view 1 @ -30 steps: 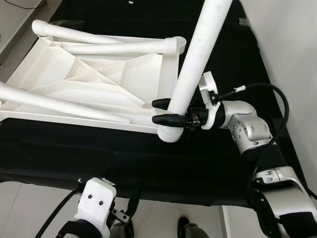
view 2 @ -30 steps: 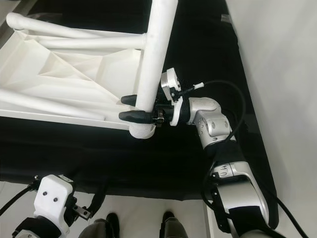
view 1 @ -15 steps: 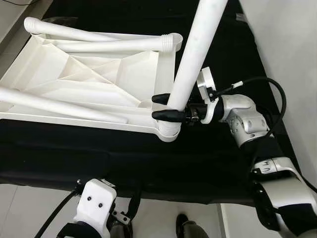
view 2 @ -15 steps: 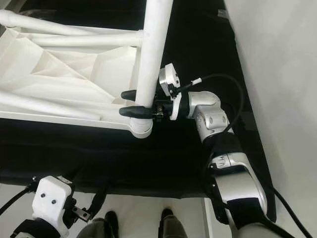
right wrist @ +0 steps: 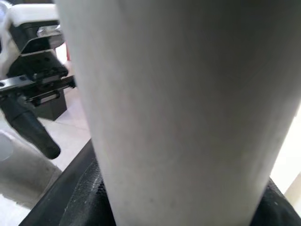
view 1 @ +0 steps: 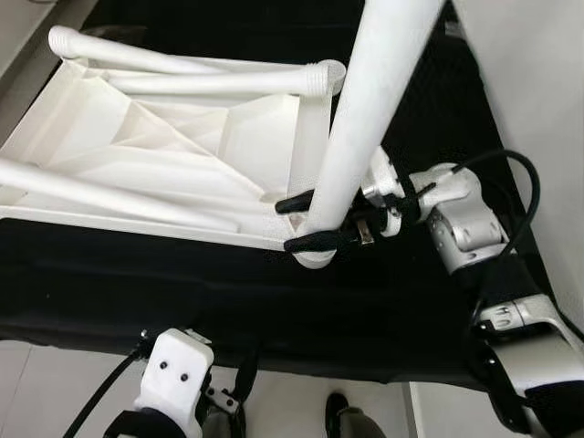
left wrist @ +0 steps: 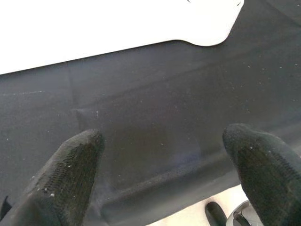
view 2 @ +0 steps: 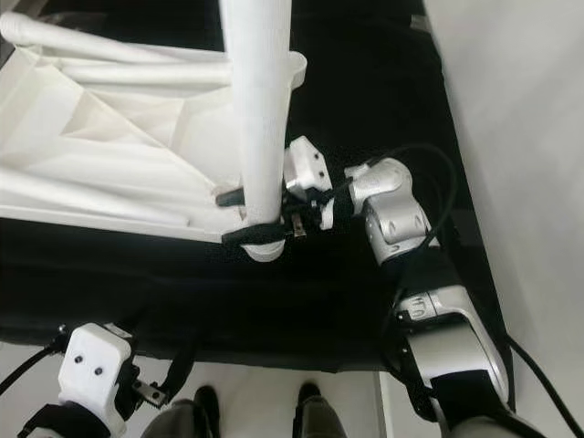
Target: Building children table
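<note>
While the upturned white tabletop (view 1: 173,164) lies on the black-covered bench (view 1: 182,292), the right hand (view 1: 307,222) pinches a white table leg (view 1: 365,119) near its lower end. That leg stands nearly upright, its foot seated at the tabletop's near right corner socket (view 1: 313,257), one black finger (view 1: 315,242) on each side of it. In the right wrist view the leg (right wrist: 183,113) is pressed close against the lens. 2 more legs lie flat at the far edge, another (view 1: 100,192) lies along the near left. The left hand (left wrist: 164,160) hangs low by the bench's near edge, its fingers (left wrist: 70,174) spread apart over the black cover (left wrist: 155,94), holding nothing.
</note>
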Tool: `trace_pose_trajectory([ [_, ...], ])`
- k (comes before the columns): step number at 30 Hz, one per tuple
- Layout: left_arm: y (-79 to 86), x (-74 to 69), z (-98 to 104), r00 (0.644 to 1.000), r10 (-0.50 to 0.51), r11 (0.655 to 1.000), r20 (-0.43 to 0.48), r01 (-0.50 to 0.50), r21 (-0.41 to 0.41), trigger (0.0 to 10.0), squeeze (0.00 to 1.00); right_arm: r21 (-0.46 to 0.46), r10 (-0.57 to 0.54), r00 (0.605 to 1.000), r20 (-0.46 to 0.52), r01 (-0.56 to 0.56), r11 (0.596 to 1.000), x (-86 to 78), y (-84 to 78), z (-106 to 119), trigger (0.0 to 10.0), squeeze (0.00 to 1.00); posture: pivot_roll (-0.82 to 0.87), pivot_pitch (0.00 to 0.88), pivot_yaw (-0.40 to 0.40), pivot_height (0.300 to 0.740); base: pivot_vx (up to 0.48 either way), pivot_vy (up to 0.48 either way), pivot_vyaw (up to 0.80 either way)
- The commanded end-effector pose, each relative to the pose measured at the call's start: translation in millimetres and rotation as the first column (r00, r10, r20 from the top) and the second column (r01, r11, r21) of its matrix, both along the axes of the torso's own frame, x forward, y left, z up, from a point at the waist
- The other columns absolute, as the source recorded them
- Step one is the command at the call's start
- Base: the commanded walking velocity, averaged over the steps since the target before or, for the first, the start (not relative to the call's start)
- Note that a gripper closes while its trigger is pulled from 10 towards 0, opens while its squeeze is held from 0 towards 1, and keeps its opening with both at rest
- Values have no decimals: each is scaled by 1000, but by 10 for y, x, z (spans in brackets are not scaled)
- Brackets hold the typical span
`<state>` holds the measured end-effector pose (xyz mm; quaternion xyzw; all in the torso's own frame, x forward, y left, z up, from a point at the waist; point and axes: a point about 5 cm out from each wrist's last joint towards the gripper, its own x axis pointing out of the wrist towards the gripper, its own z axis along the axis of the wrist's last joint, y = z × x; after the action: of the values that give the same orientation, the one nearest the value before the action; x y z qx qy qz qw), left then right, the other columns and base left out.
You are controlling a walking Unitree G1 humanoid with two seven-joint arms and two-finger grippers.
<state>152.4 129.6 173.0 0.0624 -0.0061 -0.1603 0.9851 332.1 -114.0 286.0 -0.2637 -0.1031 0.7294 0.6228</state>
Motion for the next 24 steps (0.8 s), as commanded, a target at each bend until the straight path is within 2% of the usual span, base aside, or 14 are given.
trace_pose_trajectory([
  [1, 7, -24, -17, 1000, 4, 1000, -19, -4, 6, 10000, 0, -148, 40, 991, -130, -59, 987, -58, 34, -375, 10000, 0, 58, 420, -11, 740, 0, 0, 0],
  [9, 0, 1, -23, 1000, 5, 1000, -17, -5, 2, 10000, 0, -160, 50, 988, -143, -73, 984, -59, 82, -350, 10000, 0, 52, 414, -16, 740, 0, 0, 0],
  [13, -7, 10, -25, 1000, 7, 1000, -14, -7, -1, 10000, 0, -167, -37, 983, -182, 6, 986, 27, 110, -379, 10000, 0, 45, 411, -22, 740, 0, 0, 0],
  [15, -7, 10, -25, 1000, 7, 1000, -14, -7, -1, 10000, 0, -167, -37, 983, -182, 6, 986, 27, 110, -379, 10000, 0, 45, 411, -22, 740, 0, 0, 0],
  [16, -8, 9, -24, 1000, 9, 1000, -13, -9, -2, 10000, 0, -170, -102, 974, -203, 67, 983, 64, 132, -415, 10000, 0, 41, 412, -20, 740, 0, 0, 0],
  [20, -9, 9, -23, 1000, 9, 1000, -12, -9, -3, 10000, 0, -176, -122, 970, -208, 85, 981, 66, 134, -431, 10000, 0, 41, 412, -20, 740, 0, 0, 0],
  [21, -9, 8, -24, 1000, 7, 1000, -13, -7, -4, 10000, 0, -191, -185, 959, -217, 145, 971, 93, 130, -469, 10000, 0, 38, 410, -20, 740, 0, 0, 0],
  [24, -10, 7, -24, 1000, 6, 1000, -13, -6, -5, 10000, 0, -195, -209, 954, -217, 168, 966, 106, 129, -481, 10000, 0, 38, 410, -20, 740, 0, 0, 0],
])
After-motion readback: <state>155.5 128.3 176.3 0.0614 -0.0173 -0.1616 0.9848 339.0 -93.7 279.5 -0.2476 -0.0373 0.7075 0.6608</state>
